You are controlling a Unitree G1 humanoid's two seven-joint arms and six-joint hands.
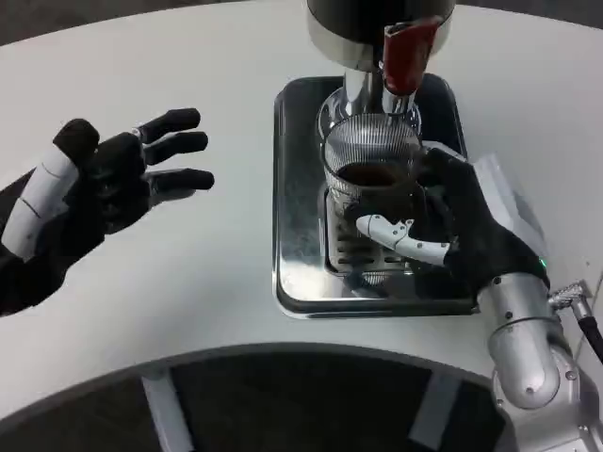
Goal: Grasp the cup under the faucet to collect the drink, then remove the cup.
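Observation:
A ribbed glass cup [363, 151] with dark drink in it stands on the steel drip tray [297, 198], right under the chrome faucet [358, 89]. My right hand [476, 231] wraps the cup from the right: its thumb lies across the cup's front and its fingers [443, 165] press the far side. Out to the left, my left hand [104, 184] hovers above the table with its palm up, fingers spread and nothing in it.
A red lever [405, 52] hangs from the dispenser body just above and right of the cup. The tray's raised rim surrounds the cup. The white table [217, 282] curves to a front edge below the tray.

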